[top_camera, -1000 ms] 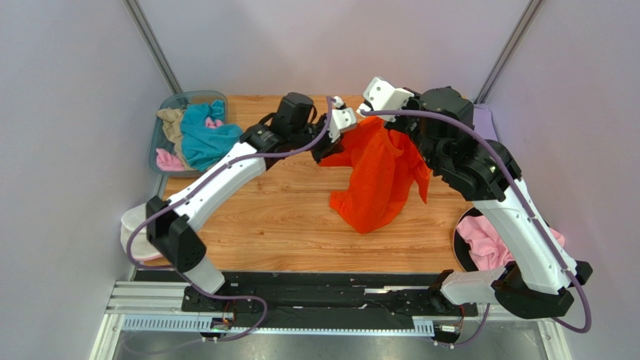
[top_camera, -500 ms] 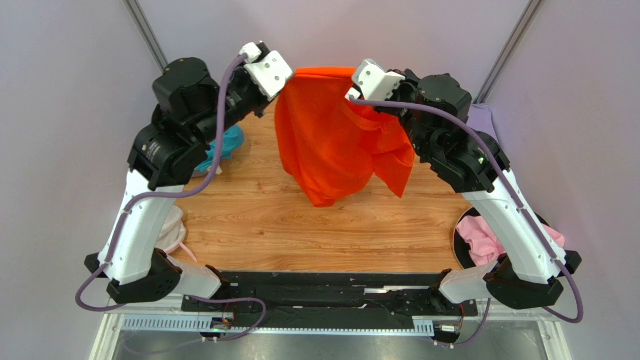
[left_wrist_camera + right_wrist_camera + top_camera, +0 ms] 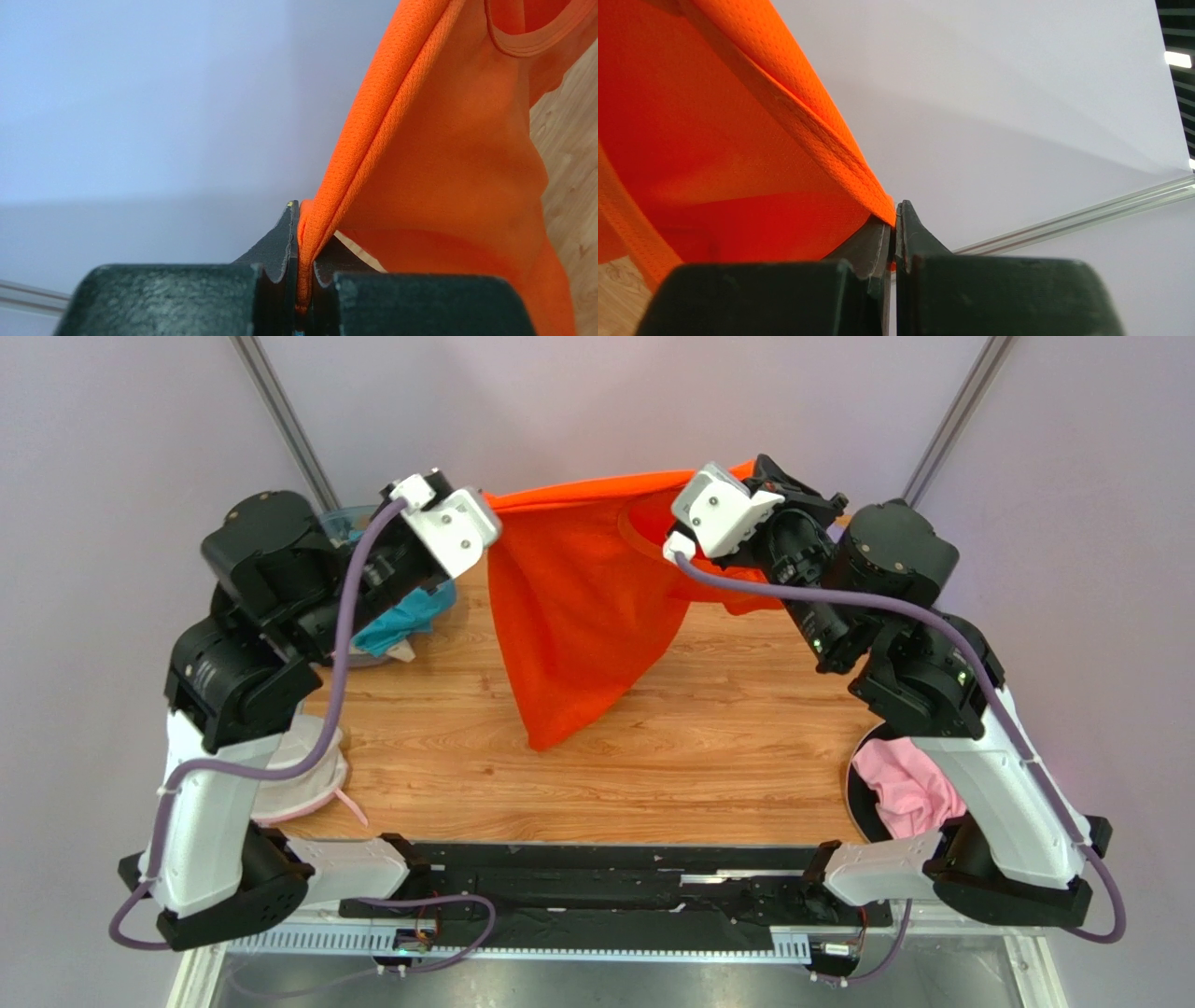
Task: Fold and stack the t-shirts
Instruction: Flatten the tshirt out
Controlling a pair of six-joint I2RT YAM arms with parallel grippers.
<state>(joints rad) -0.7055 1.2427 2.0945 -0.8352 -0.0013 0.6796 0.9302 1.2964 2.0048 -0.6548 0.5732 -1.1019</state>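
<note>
Since the last frame the arms have spread wider, and the orange t-shirt (image 3: 575,616) is now stretched taut along its top edge, hanging above the table (image 3: 730,742). The left gripper (image 3: 302,234) and right gripper (image 3: 894,227) are both clamped tight on the shirt's edge, 1 corner each.

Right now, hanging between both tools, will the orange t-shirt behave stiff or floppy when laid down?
Probably floppy: the orange t-shirt sags to a hanging point between the left tool and right tool. Likely light: narrow pinches on its edge hold it up.
</note>
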